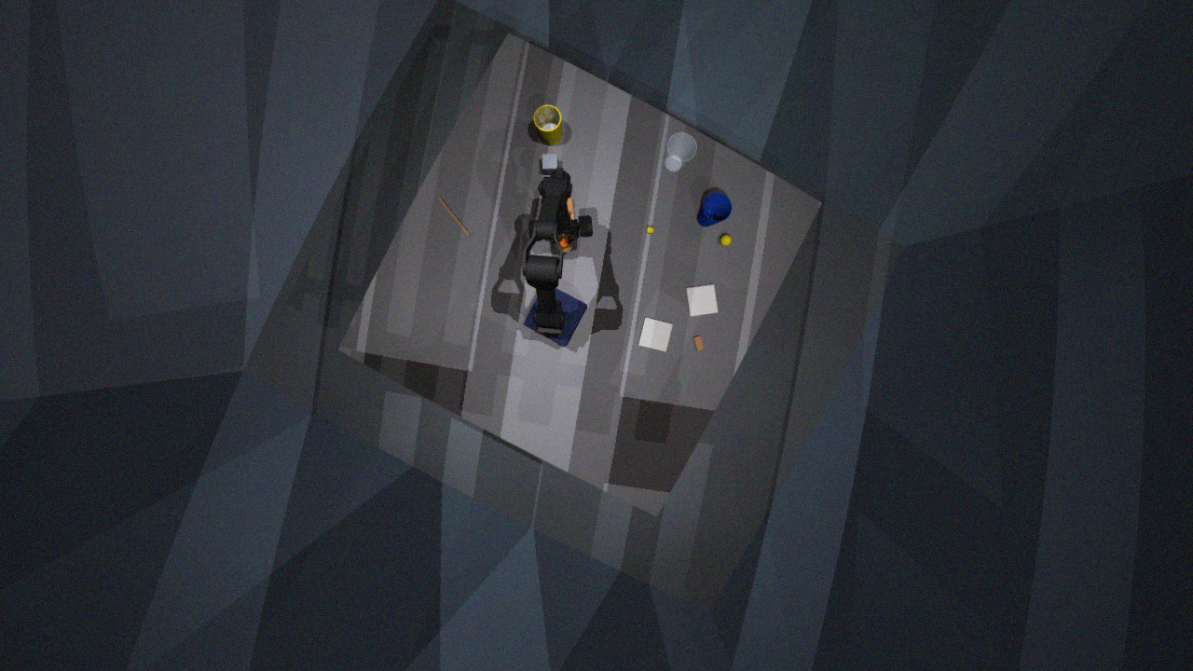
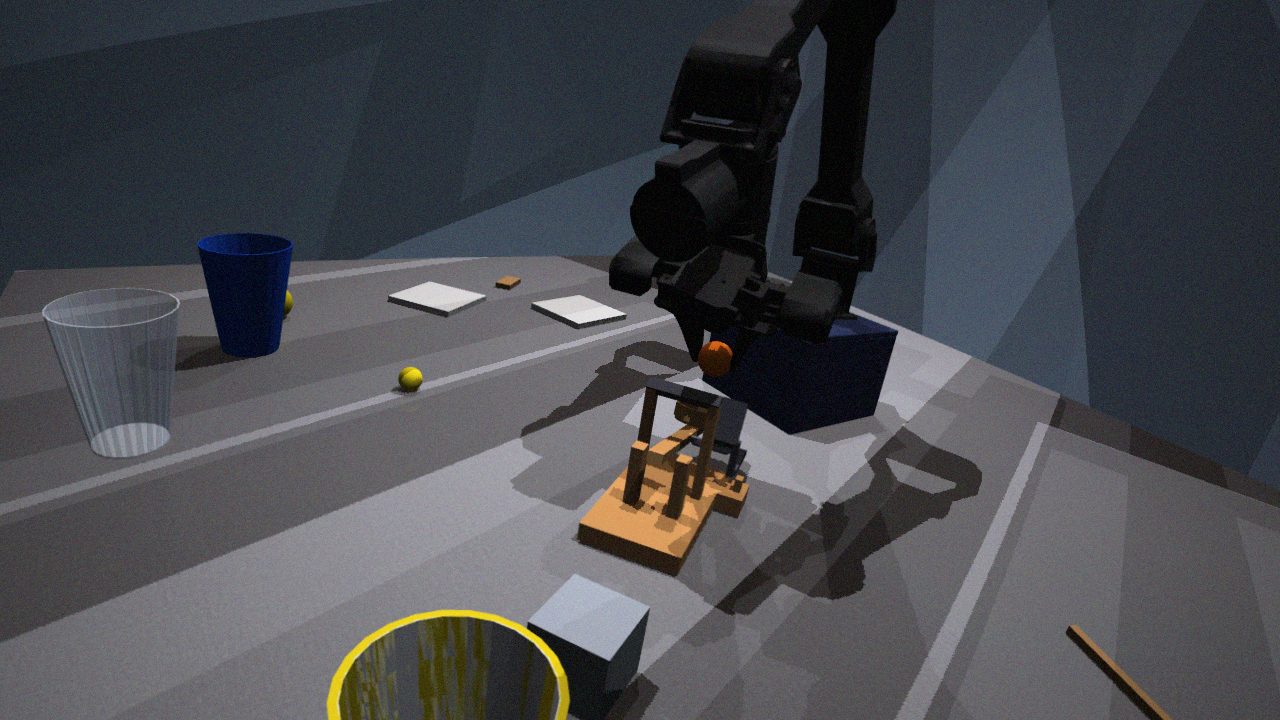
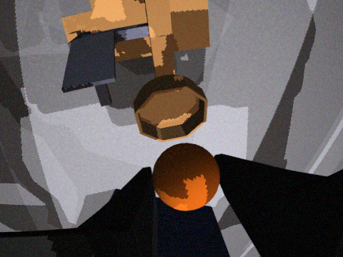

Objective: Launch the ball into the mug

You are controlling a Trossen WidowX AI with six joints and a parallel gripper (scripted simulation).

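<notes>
My gripper (image 3: 183,170) (image 2: 715,358) is shut on an orange ball (image 3: 179,164) (image 2: 715,359) and holds it in the air. The wooden catapult (image 2: 646,523) stands on the table below it, in front of the dark blue box in the exterior view. Its cup (image 3: 168,103) (image 2: 693,413) is empty and lies just beyond the ball in the wrist view. A dark lever piece (image 3: 91,61) sits beside the cup. The yellow mug (image 1: 548,125) (image 2: 447,616) stands at the catapult's far side from the box, past a grey cube. In the top view the arm hides part of the catapult.
The grey cube (image 1: 549,163) (image 2: 588,617) stands between catapult and mug. A dark blue box (image 2: 805,376), a clear cup (image 2: 116,376), a blue cup (image 2: 246,300), two yellow balls (image 1: 650,229) (image 1: 724,239), two white tiles (image 1: 701,300) (image 1: 655,335), a small wooden block (image 1: 698,343) and a thin stick (image 1: 454,215) are around.
</notes>
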